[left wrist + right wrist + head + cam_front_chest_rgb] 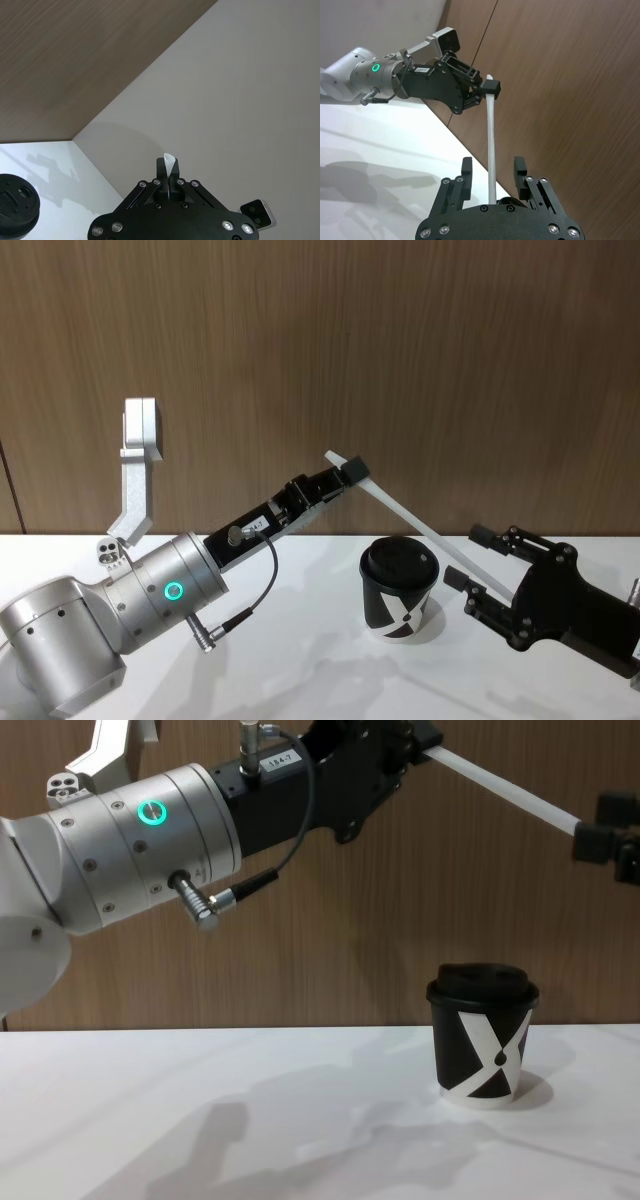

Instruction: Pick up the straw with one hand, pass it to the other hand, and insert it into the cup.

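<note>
1 thin white straw (pixel 420 525) pinched in silver-wristed left hand (pixel 352 472), blocky right hand (pixel 467 557) spread wide, domed-lid cup (pixel 398 585)

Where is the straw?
In the head view the straw slants above the cup, top pinched by the left gripper, bottom inside the open right gripper.

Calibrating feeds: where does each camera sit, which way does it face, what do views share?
Head: up high, facing down at the table; left gripper and right gripper show.
Chest: low, facing across at the cup; left arm shows.
Left wrist: on that arm, facing out past its gripper.
Right wrist: on that arm, facing along the straw toward the left gripper.
Shared: all four see the straw.
</note>
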`<state>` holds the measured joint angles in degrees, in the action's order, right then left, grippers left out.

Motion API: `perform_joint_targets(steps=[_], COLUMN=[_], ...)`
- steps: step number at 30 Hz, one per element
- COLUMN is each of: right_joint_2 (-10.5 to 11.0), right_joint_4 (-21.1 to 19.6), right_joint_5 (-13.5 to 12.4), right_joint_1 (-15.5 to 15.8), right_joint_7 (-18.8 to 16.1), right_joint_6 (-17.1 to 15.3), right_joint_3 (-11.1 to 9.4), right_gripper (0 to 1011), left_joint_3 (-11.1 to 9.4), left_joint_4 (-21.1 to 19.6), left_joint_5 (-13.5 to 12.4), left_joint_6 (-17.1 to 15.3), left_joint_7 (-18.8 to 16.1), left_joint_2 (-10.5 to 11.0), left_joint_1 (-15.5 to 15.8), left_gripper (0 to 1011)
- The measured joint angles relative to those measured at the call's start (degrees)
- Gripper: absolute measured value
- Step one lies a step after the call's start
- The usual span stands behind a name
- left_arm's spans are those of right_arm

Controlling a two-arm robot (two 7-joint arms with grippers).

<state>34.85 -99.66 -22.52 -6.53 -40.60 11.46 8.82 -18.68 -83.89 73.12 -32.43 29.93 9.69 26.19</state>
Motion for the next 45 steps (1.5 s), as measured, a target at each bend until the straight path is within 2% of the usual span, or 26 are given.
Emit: perform_joint_targets(steps=[8,17,25,35,42,45], right_joint_2=[0.0,0.0,0.0,0.0,0.0,0.0], right_joint_4=[0.0,0.0,0.0,0.0,0.0,0.0], right_joint_5=[0.0,0.0,0.0,0.0,0.0,0.0], right_joint_1=[0.0,0.0,0.0,0.0,0.0,0.0], right_joint_7=[0.0,0.0,0.0,0.0,0.0,0.0], right_joint_6=[0.0,0.0,0.0,0.0,0.0,0.0], right_joint_3=[0.0,0.0,0.0,0.0,0.0,0.0], right_gripper=[739,991,1001,1001,1001,1001], left_joint_3=[-0.33,-1.64,-3.23,-5.9,-7.81,-9.09], left_joint_4=[-0.03,-0.29,-0.71,-1.89,-3.02,-3.79], left_joint_5=[-0.68,-4.65,-8.98,-15.84,-19.81,-22.47], left_joint_6=[0.8,4.82,9.02,14.66,16.68,17.56], left_joint_7=[0.19,1.0,1.62,2.44,2.61,2.58], left_joint_2=[0.21,1.21,2.18,4.12,5.71,6.77], left_joint_1=[0.22,1.11,2.22,4.24,5.75,6.79], left_gripper=[13,12,14,14,14,13])
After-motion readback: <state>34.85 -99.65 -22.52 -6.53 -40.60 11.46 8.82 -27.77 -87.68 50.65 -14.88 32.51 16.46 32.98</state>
